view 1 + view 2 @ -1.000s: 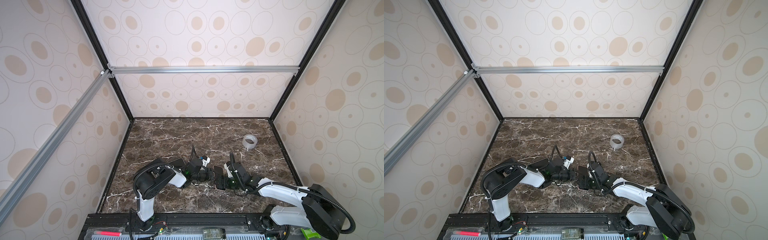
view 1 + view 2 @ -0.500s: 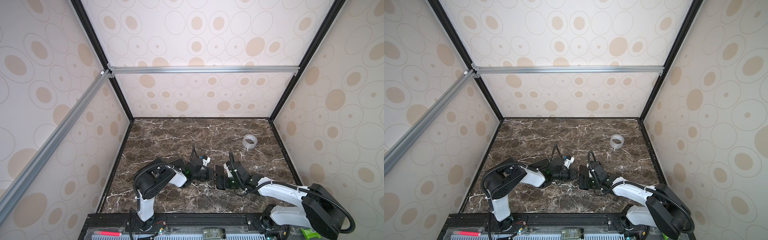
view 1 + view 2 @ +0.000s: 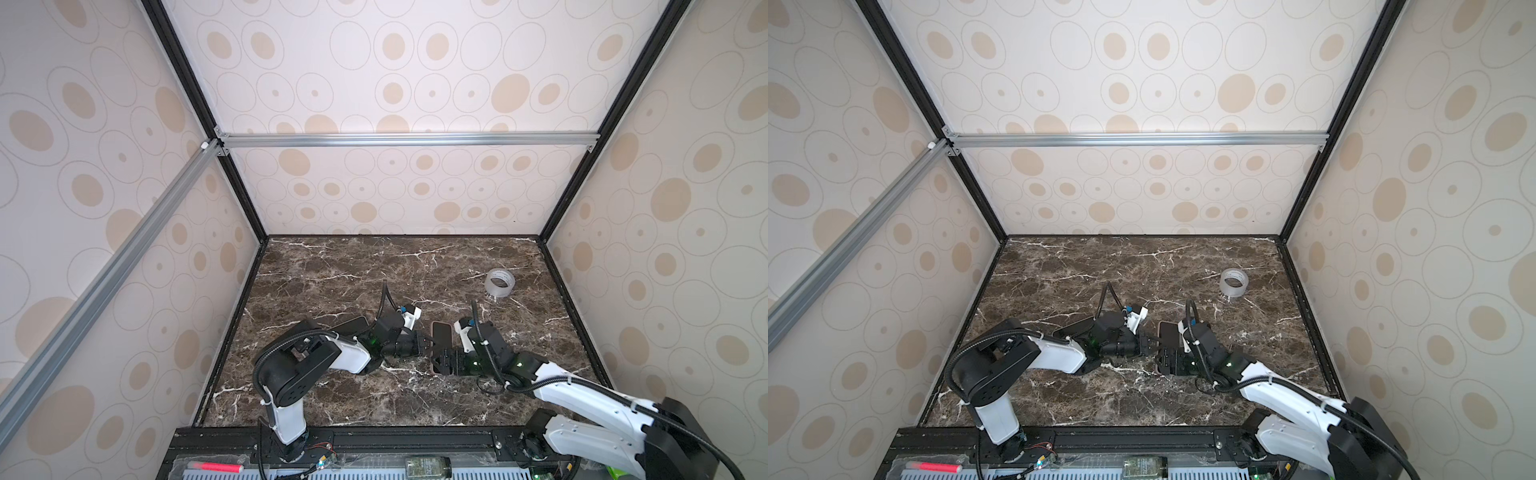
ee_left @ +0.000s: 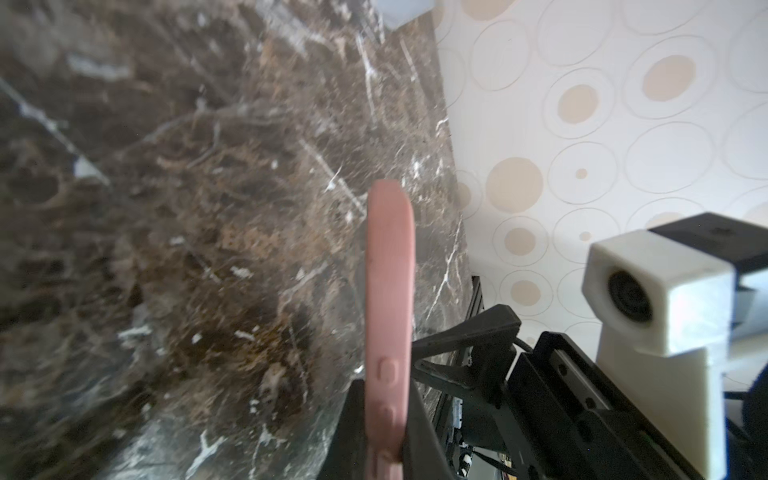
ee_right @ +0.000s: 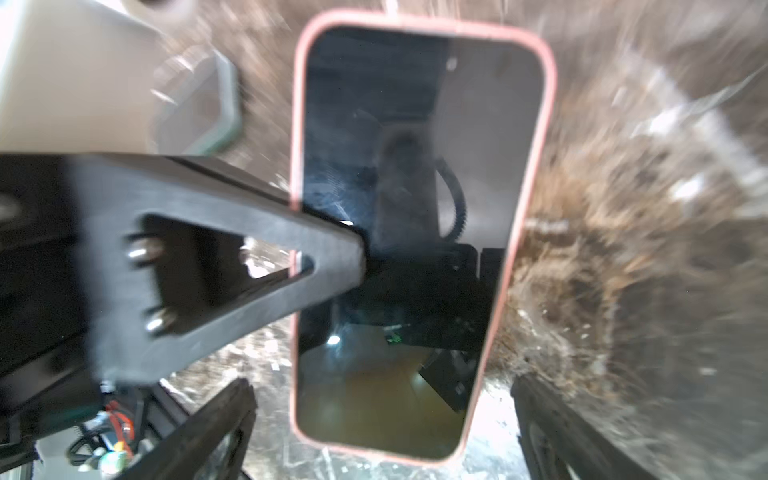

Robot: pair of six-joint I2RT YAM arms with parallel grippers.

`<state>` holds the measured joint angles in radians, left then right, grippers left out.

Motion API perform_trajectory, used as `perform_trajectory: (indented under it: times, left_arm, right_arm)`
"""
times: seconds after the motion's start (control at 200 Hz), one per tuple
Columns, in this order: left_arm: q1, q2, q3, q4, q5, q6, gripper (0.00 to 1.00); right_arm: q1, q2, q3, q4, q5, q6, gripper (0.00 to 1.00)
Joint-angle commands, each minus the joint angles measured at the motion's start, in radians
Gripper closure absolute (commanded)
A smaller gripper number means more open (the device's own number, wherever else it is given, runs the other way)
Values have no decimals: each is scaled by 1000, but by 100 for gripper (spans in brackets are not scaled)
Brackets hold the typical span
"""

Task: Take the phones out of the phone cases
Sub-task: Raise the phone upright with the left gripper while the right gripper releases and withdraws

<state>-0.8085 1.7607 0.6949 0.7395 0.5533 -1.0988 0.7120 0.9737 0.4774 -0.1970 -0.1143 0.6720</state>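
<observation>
Where both top views show the lower centre of the marble table (image 3: 332,274), pinches the left long edge of the pink phone case (image 4: 390,270) with the left gripper (image 3: 427,345), clenched. Phone (image 5: 415,124) inside, screen up, long axis up-frame. Straddles its near end with the right gripper (image 3: 440,363), spread wide, empty. Leaves open marble beyond; tape roll (image 3: 499,283) upper right.
</observation>
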Motion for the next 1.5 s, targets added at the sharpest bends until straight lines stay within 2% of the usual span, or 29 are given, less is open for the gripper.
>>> perform_trajectory:
  times: [0.0, 0.08, 0.125, 0.195, 0.285, 0.325, 0.44, 0.54, 0.675, 0.785, 0.865, 0.925, 1.005, 1.19, 1.26, 1.465, 1.495]
  left_arm:
    - [45, -87, 86, -18, -29, 82, 100]
    - [76, -130, 125, -80, -45, 127, 100]
    - [94, -152, 146, -112, -50, 155, 100]
    - [121, -182, 187, -163, -61, 196, 100]
    - [153, -207, 242, -230, -62, 233, 100]
    - [167, -218, 260, -241, -57, 240, 100]
    - [198, -248, 302, -251, -32, 256, 100]
    - [223, -278, 324, -257, -5, 271, 100]
    - [264, -324, 323, -247, 30, 274, 100]
    - [300, -353, 301, -153, 106, 224, 100]
    - [318, -368, 306, -119, 147, 209, 100]
    - [321, -380, 320, -117, 158, 219, 100]
    - [321, -397, 334, -88, 177, 213, 100]
    - [321, -404, 356, 71, 239, 132, 100]
    - [320, -407, 358, 113, 247, 114, 100]
    - [312, -413, 367, 194, 235, 84, 100]
    - [309, -411, 367, 200, 237, 83, 100]
  right_arm:
    - [-4, -136, 24, -54, 118, -53, 2]
    - [-3, -217, 20, -38, 220, -69, 3]
    - [-5, -254, 43, -73, 292, -56, 0]
    - [-8, -279, 92, -95, 324, -85, 0]
    - [-10, -228, 219, -145, 276, -182, 4]
    - [-10, -193, 274, -154, 217, -240, 0]
    - [-10, -112, 386, -139, 98, -349, 0]
    - [-10, -79, 435, -87, 50, -375, 0]
    - [-42, -35, 511, -79, 43, -365, 0]
    - [-197, -10, 496, 35, -172, -250, 1]
    - [-319, 19, 455, 225, -405, -106, 7]
    - [-364, 49, 443, 339, -501, -14, 12]
    - [-391, 72, 422, 475, -552, 73, 20]
    - [-412, 144, 447, 761, -613, 226, 24]
    - [-416, 181, 470, 852, -617, 275, 30]
    - [-418, 317, 550, 1092, -607, 449, 32]
    - [-418, 335, 569, 1108, -603, 463, 35]
